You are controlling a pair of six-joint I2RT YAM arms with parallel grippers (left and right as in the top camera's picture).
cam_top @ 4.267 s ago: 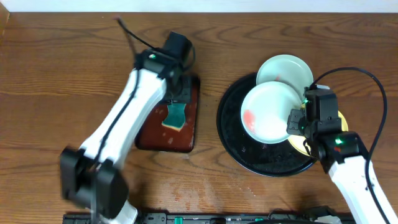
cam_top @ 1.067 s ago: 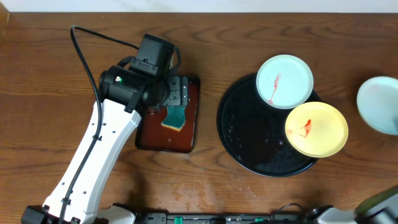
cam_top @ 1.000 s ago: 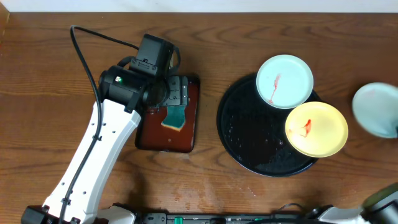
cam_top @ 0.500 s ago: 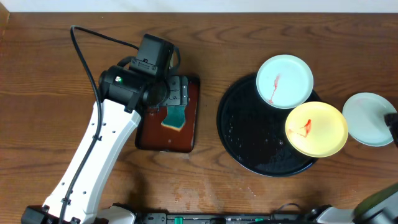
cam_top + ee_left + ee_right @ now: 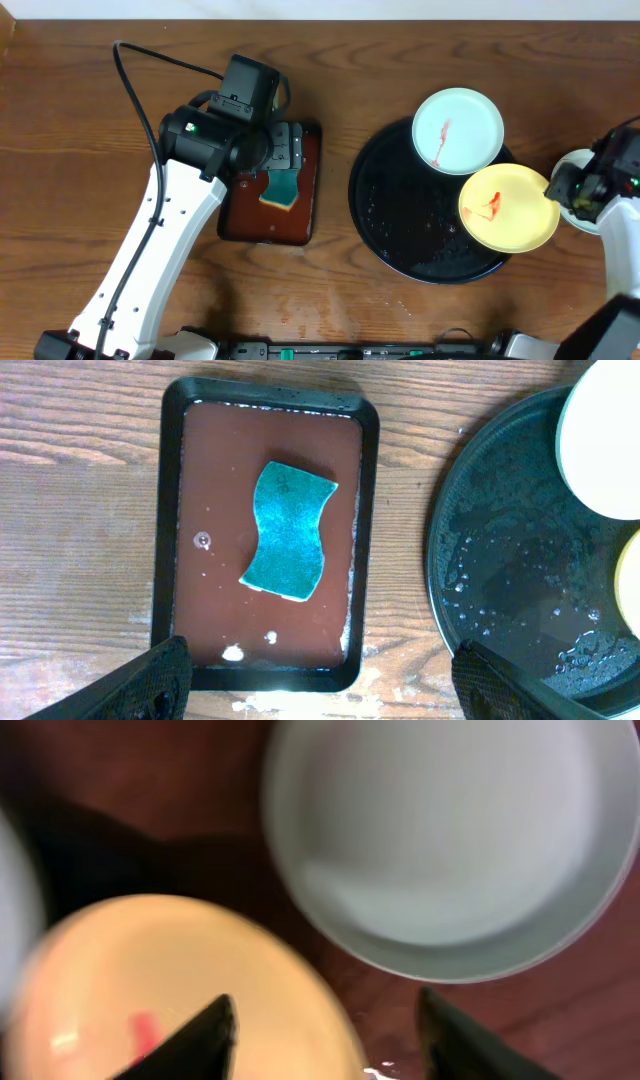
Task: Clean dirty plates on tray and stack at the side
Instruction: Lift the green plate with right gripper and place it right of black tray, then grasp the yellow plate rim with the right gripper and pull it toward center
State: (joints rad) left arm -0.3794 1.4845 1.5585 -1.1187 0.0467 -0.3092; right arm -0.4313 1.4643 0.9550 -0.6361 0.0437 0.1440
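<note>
Grip at the rim looks wisest for the stiff, slick, breakable pale yellow round plate [image 5: 508,207] on the right edge of the glossy black round tray [image 5: 400,220], beneath the right jaws, spread wide and empty.

Bluish-white plate [image 5: 450,840] is off the tray [image 5: 400,220], now set on the desk [image 5: 80,120] right of it. Right gripper [image 5: 325,1030] released it and moved over the yellow plate [image 5: 505,210] edge, jaws apart.

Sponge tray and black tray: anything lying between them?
Nothing. Overhead shows a bare strip of wooden table between sponge tray and black tray; left wrist view agrees.
</note>
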